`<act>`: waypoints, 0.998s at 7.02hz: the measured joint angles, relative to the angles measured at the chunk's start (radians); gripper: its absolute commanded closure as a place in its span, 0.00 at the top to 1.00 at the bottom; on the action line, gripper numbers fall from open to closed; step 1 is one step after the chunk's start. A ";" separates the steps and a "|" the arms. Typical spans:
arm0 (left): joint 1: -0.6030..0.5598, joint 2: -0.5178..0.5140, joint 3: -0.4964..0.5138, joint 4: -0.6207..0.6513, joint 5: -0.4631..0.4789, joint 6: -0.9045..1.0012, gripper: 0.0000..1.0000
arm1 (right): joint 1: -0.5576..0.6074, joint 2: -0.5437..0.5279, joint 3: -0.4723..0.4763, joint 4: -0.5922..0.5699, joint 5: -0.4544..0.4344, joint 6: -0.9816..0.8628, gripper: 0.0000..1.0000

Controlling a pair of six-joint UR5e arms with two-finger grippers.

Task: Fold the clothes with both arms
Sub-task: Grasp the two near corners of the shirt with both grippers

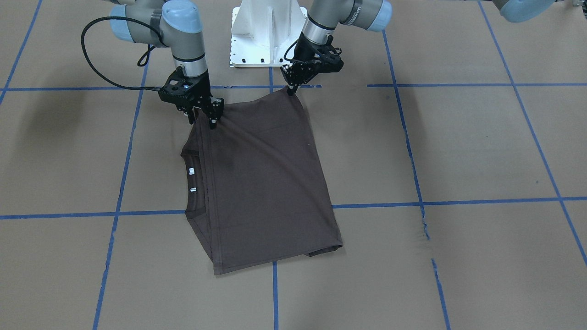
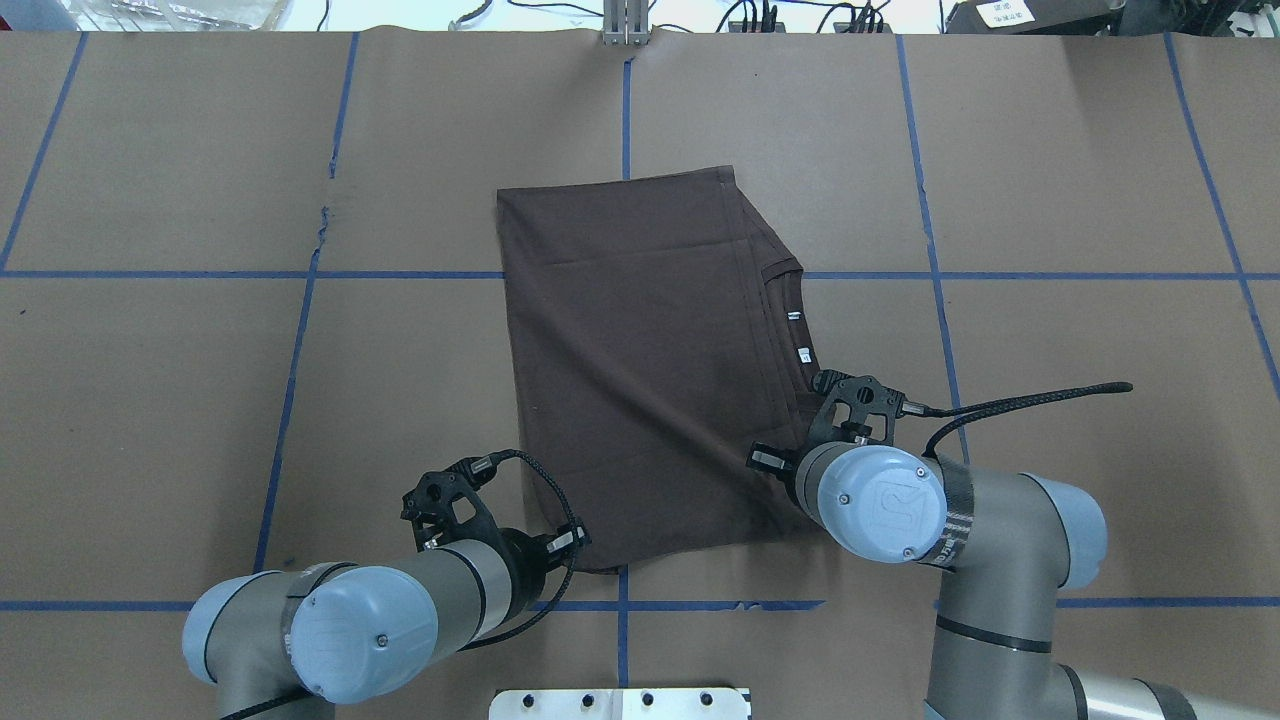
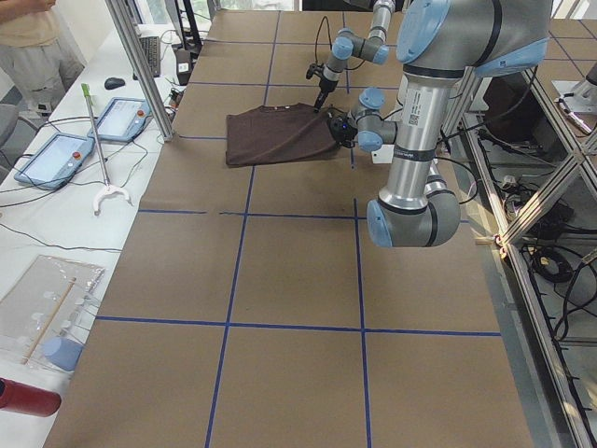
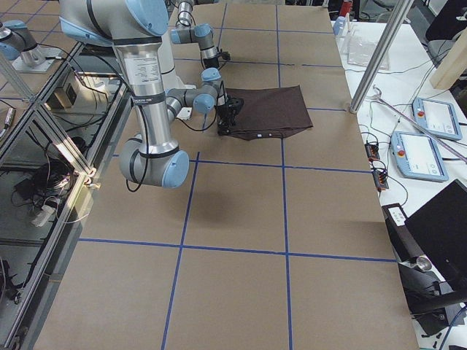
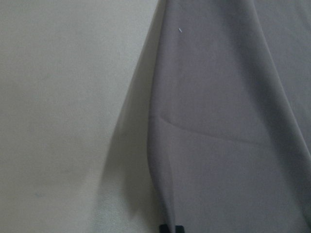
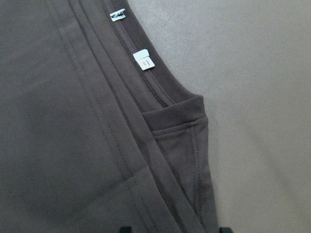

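Left end effector [image 1: 290, 90] clamped on the T-shirt [image 1: 261, 183] corner nearest the robot, corner raised to a peak. Right end effector [image 1: 202, 120] fingers apart, straddling the folded shoulder edge. T-shirt lies folded on the bench [image 1: 458, 151], white labels [image 1: 191, 171] exposed

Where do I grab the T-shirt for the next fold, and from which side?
Grip the T-shirt at the two corners of its short edge nearest the pedestal, coming from above on that side. It lies mostly flat, its length running away, so that edge likely folds over. The left gripper pinches one corner; the right gripper is open over the other.
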 measured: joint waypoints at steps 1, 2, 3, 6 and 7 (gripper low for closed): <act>0.000 0.000 0.000 0.000 0.000 0.000 0.00 | -0.004 -0.006 0.000 0.000 0.000 0.001 0.67; 0.000 0.000 0.000 0.000 0.000 0.000 0.00 | -0.006 -0.012 0.000 0.000 0.000 0.002 0.67; 0.000 0.000 0.000 0.000 0.000 0.000 0.00 | -0.008 -0.016 0.000 0.000 -0.001 0.002 0.57; 0.000 0.000 0.000 0.000 0.000 0.000 0.00 | -0.016 -0.017 0.000 0.000 -0.007 0.010 0.00; 0.000 0.000 0.000 0.000 0.000 0.000 0.00 | -0.020 -0.013 0.000 0.000 -0.017 0.026 0.00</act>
